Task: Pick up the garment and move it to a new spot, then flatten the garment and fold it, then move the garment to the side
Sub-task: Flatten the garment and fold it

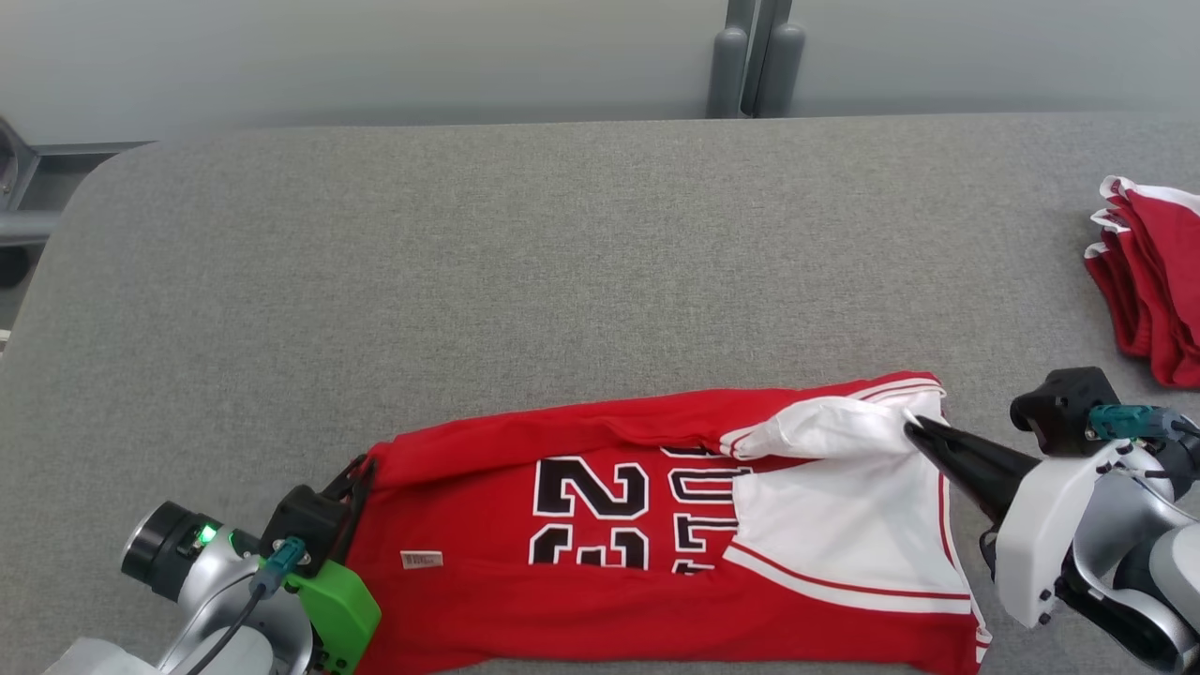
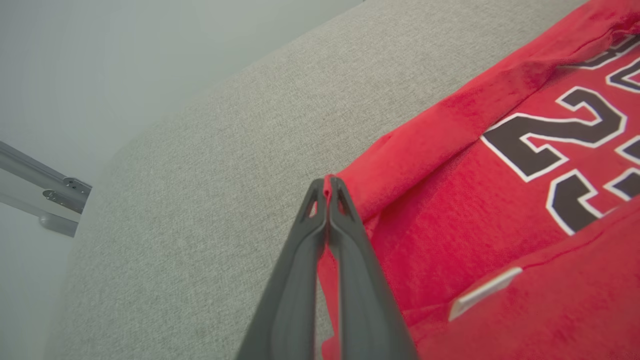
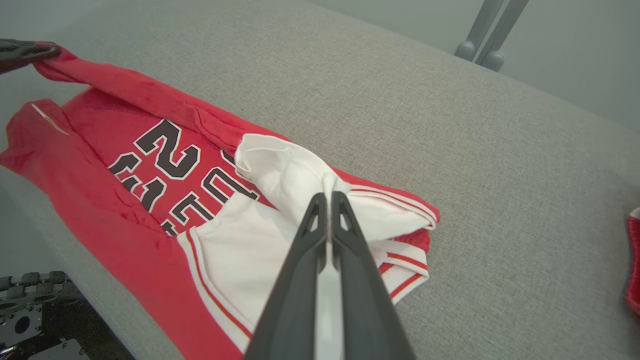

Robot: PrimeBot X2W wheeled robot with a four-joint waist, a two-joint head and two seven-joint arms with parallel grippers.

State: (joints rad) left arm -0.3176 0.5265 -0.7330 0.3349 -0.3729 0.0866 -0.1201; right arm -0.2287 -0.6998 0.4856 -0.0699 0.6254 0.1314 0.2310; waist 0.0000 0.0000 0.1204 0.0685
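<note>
Red number 23 jersey [image 1: 581,581] lies lower centre on the grey table [image 1: 469,281], left gripper [image 2: 327,186] pinching its red corner at lower left, right gripper [image 3: 328,196] nipping the white turned-over fabric at right, folded red garments [image 1: 1158,281] well apart at far right edge

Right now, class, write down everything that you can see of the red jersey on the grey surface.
The jersey is red, soft-looking fabric with black, white-edged numerals 23, partly hidden lettering, a white panel with red trim and a small label. It lies along the near edge of the grey surface, its far edge turned over. The left gripper pinches its red corner; the right gripper pinches the white fold.
</note>
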